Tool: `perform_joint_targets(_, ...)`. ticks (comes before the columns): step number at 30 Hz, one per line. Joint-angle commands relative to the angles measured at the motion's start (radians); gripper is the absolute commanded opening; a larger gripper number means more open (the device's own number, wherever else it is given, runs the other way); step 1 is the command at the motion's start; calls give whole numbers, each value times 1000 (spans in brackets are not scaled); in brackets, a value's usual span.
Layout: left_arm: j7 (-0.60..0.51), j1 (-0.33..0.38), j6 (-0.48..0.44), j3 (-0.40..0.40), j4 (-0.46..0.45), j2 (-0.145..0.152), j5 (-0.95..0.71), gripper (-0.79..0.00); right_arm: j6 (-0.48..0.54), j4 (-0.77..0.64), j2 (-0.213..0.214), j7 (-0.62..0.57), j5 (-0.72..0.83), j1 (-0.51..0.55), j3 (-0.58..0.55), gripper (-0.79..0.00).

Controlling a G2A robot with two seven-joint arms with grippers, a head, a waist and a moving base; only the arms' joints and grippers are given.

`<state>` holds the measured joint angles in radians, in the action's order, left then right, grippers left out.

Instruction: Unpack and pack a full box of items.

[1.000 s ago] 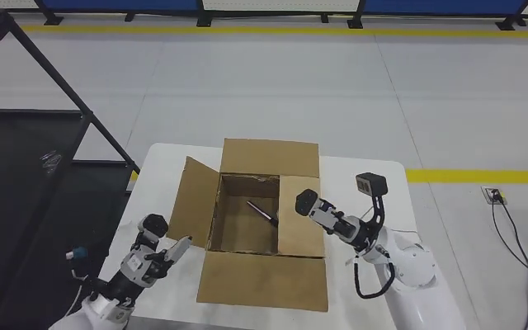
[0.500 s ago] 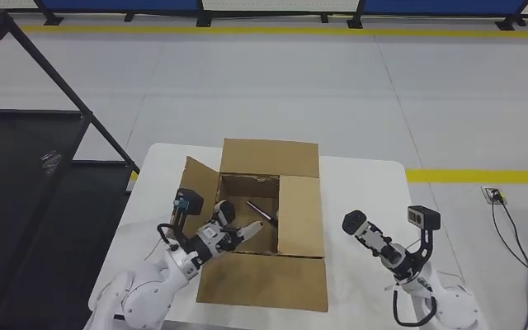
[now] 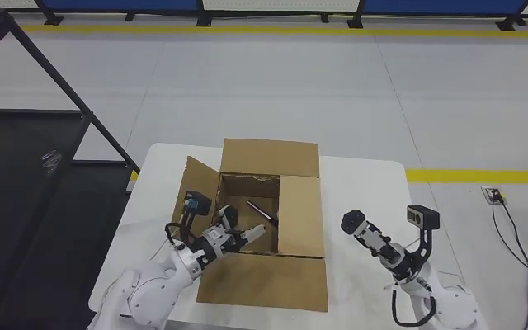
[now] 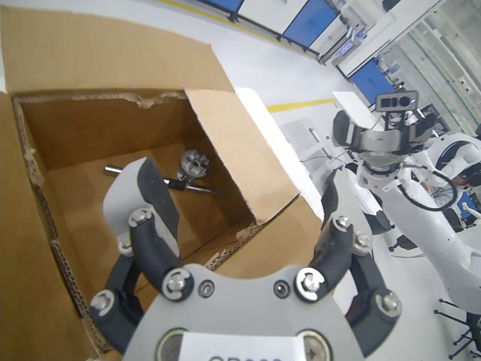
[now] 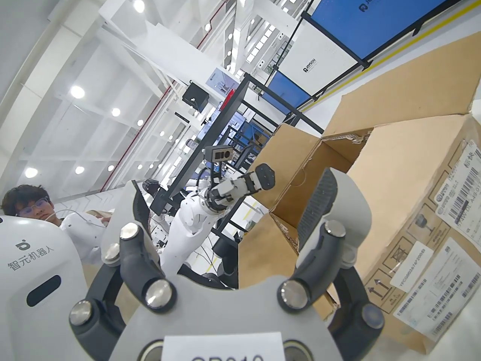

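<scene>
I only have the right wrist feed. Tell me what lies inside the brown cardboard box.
Observer: On the floor of the brown cardboard box lies a thin silver metal rod, with a round grey metal fitting by its middle.
Operator: Now report the state of the left gripper.
Observer: The left gripper is open and holds nothing.
</scene>
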<state>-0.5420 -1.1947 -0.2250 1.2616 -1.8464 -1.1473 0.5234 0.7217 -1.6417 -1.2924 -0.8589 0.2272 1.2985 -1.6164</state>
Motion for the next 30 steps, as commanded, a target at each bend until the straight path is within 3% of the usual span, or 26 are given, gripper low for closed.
perform_joint_targets(1,-50,60,25,-56,56,-9,-41,0,15,-12,4,2,-1,6,-5,0)
perform_joint_targets(9,-142,261,87,-220,314,-57,-240,0,38,-24,26,4,13,49,-87,0)
perform_joint_targets(16,-165,357,26,-292,473,-92,-393,0,43,-40,39,22,35,86,-129,0)
perform_joint_targets(24,-148,390,-27,-312,511,-108,-441,0,41,-55,50,45,37,99,-128,0)
perform_joint_targets(30,-145,385,-34,-305,453,-109,-442,0,38,-61,56,60,38,98,-122,0)
